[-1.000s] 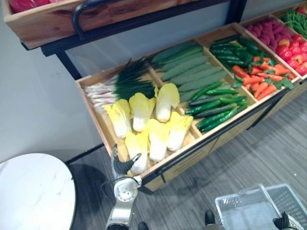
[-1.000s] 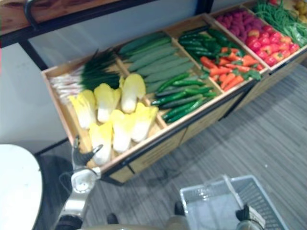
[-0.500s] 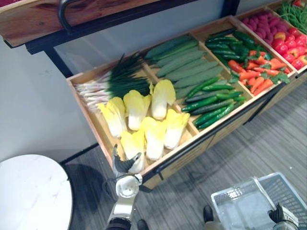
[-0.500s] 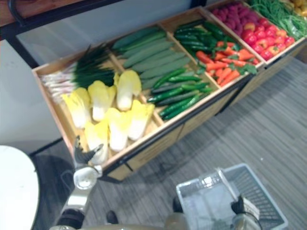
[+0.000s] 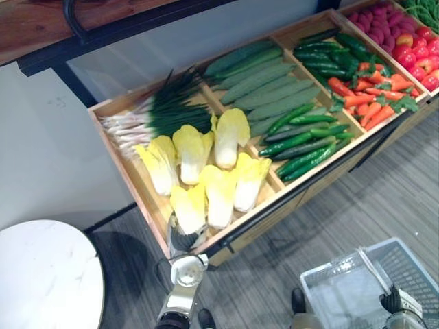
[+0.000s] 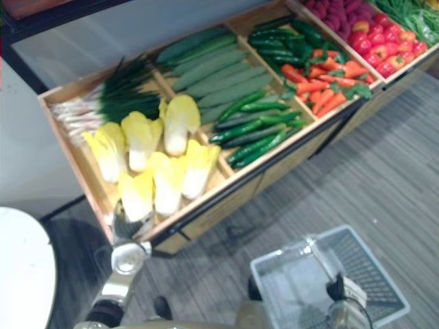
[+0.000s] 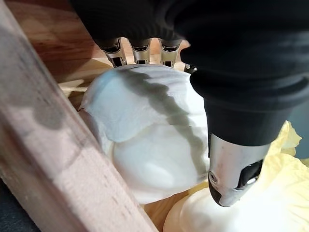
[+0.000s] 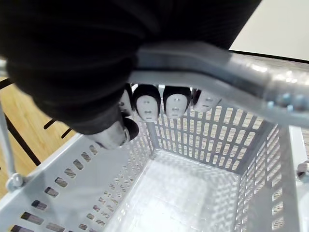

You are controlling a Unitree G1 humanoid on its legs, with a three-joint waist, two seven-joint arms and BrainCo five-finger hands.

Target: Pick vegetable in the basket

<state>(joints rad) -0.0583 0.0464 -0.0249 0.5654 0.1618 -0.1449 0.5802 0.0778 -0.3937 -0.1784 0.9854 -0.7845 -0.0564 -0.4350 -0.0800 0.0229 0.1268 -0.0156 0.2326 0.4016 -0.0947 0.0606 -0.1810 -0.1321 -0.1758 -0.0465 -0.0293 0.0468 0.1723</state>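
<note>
Left: left hand open at white base of pale yellow napa cabbage, nearest head in light wooden crate (front corner, against the rail). Right: right hand curled round silver handle of grey perforated plastic basket.

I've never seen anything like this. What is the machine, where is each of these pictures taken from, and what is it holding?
It is a humanoid robot at a wooden vegetable stall. The two wide pictures come from cameras in its head, looking down; the two close ones from its wrists. The stall holds cabbages, spring onions, cucumbers and carrots. The left robot hand is at the front-corner cabbage, its white base showing in the left wrist picture; whether it grips yet I cannot tell. The right robot hand is curled round the handle of a grey basket.
</note>
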